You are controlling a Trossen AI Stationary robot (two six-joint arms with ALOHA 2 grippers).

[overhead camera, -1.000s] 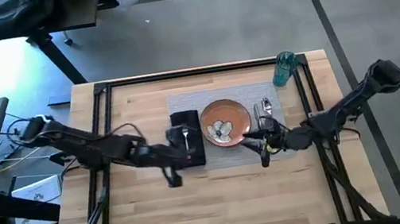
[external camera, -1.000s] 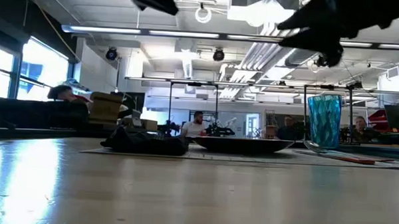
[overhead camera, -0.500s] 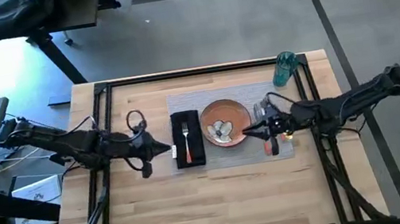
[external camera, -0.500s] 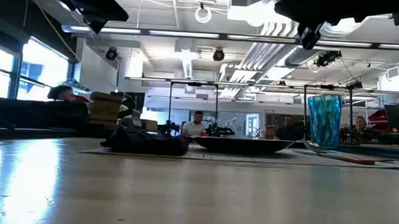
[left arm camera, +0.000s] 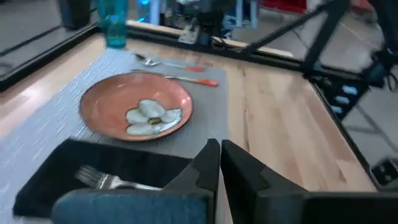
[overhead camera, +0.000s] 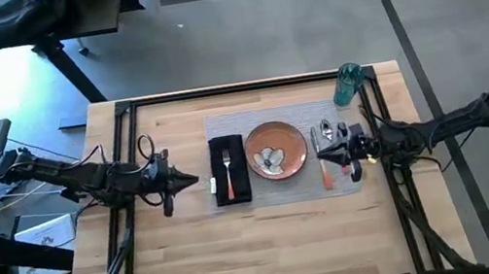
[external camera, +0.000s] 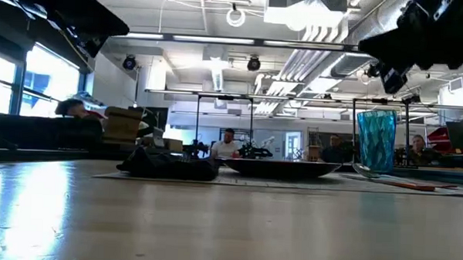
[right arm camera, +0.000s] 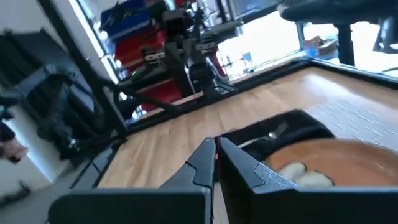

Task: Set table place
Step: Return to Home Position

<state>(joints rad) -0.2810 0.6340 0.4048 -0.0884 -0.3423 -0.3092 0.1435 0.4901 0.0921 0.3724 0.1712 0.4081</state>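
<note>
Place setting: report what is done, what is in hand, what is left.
Done: placemat carries napkin with fork, plate, spoon and knife; cup stands by its far right corner. In hand: nothing; left gripper beside the napkin and right gripper over the cutlery are shut, empty. Left: probably only parking both arms.

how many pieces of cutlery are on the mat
3: a fork on the black napkin left of the plate, and a spoon and a knife side by side right of it; none looks hidden.
</note>
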